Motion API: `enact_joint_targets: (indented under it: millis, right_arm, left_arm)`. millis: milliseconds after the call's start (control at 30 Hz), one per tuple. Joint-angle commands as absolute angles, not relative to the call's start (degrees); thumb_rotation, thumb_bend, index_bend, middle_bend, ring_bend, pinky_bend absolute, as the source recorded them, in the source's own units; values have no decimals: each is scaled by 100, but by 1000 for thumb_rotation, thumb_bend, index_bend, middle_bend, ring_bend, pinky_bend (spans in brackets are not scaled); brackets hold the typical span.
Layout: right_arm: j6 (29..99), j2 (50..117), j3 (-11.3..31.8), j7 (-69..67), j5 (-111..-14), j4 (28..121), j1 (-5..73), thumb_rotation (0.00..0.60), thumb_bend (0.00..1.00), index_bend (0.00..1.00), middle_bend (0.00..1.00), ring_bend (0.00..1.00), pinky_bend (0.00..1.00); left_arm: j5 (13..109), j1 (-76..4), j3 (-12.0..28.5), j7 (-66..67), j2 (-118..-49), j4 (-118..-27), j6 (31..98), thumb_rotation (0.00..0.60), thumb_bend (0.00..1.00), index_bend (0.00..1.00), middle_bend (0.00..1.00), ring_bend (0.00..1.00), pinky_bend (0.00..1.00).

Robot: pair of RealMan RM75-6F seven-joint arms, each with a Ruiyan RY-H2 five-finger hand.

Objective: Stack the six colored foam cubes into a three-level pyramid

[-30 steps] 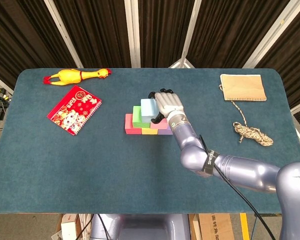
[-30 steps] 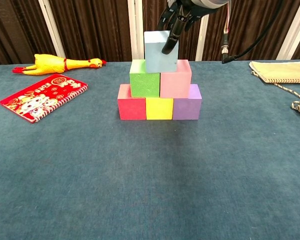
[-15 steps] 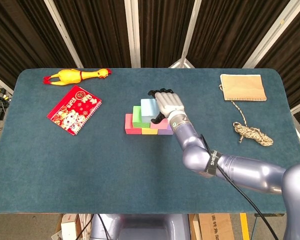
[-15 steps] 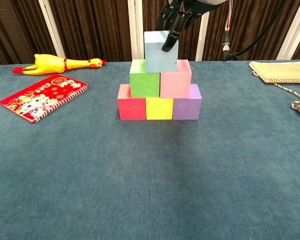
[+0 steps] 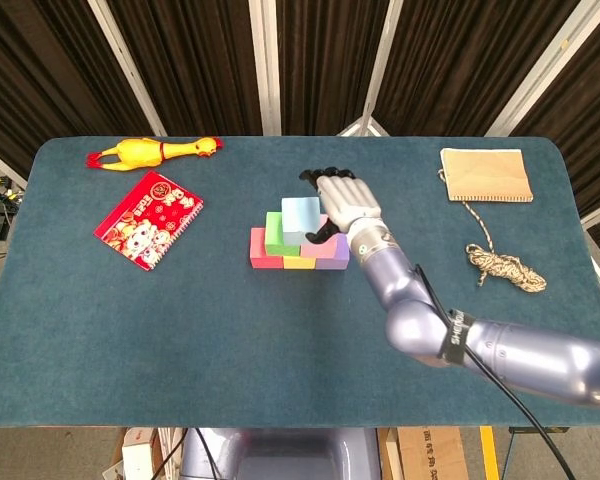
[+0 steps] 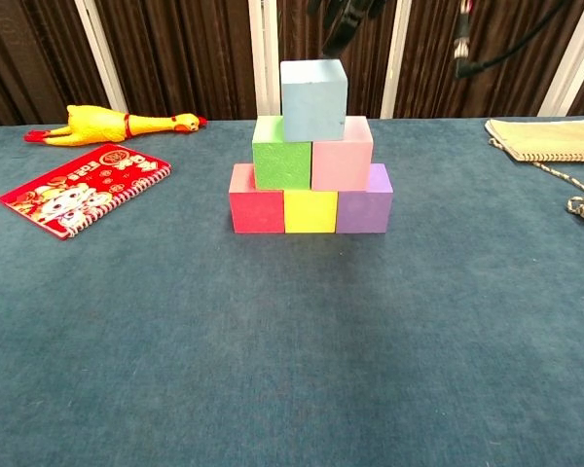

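My right hand (image 5: 345, 205) hangs empty, fingers apart, just right of and above the blue cube (image 6: 313, 86) topping the pyramid, apparently clear of it.

Rubber chicken (image 5: 152, 151), red notebook (image 5: 148, 219), tan notebook, rope (image 5: 504, 263).

One cube (image 6: 314, 98) tops two cubes (image 6: 312, 153) on three cubes (image 6: 310, 206).

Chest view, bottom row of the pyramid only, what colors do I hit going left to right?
red cube → yellow cube → purple cube
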State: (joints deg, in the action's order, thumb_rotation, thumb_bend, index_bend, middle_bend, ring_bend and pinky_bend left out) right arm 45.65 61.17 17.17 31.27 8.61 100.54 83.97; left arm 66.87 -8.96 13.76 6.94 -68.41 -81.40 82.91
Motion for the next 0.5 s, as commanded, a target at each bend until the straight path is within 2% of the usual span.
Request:
enact_joint_targets:
  millis: [33, 167, 267, 367, 500]
  right_arm:
    - [5536, 5342, 2015, 2643, -69, 10987, 7853, 600, 274, 139, 141, 11, 0]
    - [6036, 4464, 2132, 2334, -684, 11848, 7247, 600, 275, 140, 141, 11, 0]
    - [6469, 3754, 2057, 2184, -1320, 12507, 6634, 600, 275, 140, 141, 11, 0]
    - [6882, 3237, 1776, 2065, -2136, 13095, 5902, 600, 275, 139, 141, 11, 0]
    - [7439, 3047, 1277, 1318, -3703, 13489, 4657, 600, 275, 140, 141, 11, 0]
  left_arm:
    - [6746, -881, 1343, 668, -6808, -8192, 8298, 600, 267, 79, 85, 0, 0]
    - [6871, -860, 1287, 637, -6761, -8314, 8338, 600, 267, 79, 85, 0, 0]
    - [6984, -832, 1240, 611, -6719, -8421, 8396, 600, 267, 79, 85, 0, 0]
    - [7091, -792, 1180, 602, -6658, -8578, 8452, 600, 267, 88, 85, 0, 0]
    - [7297, -695, 1062, 607, -6539, -8879, 8590, 600, 267, 89, 85, 0, 0]
